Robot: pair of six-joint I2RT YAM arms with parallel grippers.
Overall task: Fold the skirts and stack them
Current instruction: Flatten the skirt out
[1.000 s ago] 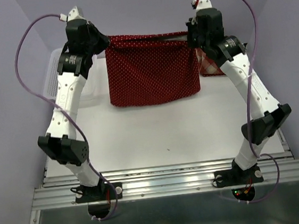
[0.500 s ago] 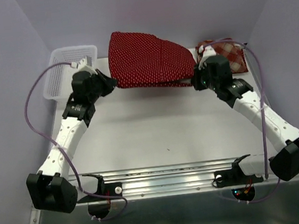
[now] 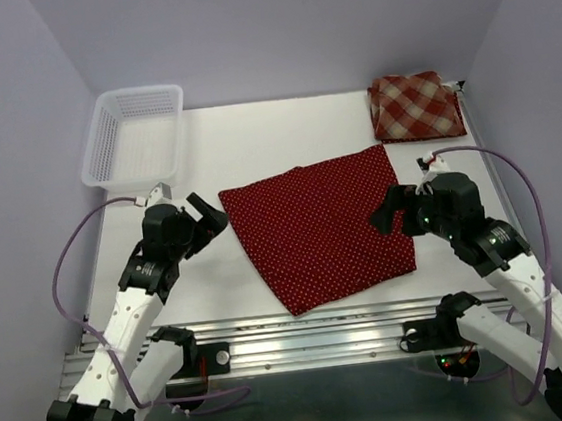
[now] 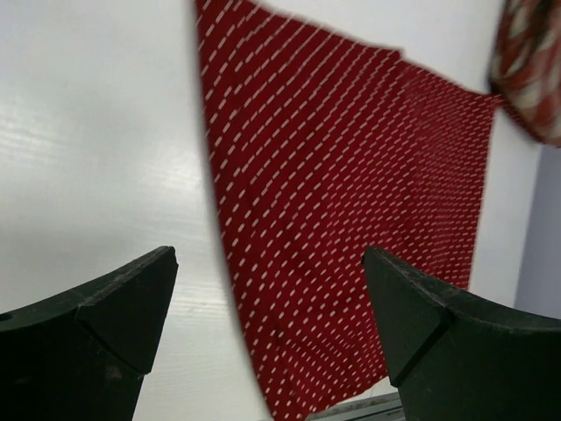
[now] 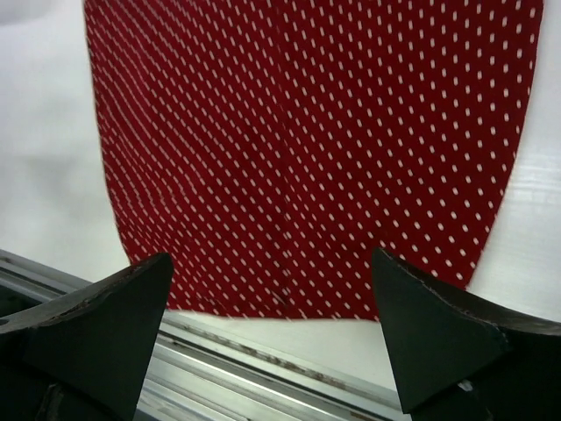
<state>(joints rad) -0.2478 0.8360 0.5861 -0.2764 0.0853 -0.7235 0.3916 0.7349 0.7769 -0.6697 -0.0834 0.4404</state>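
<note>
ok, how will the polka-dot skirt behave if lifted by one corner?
Probably floppy: the skirt lies flat and thin on the table, so it should hang limp from a corner. Likely light: it looks thin. Pushed, it would probably wrinkle rather than slide whole.

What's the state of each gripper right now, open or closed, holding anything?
Left gripper: open, holding nothing.
Right gripper: open, holding nothing.
The polka-dot skirt lies flat between them.
</note>
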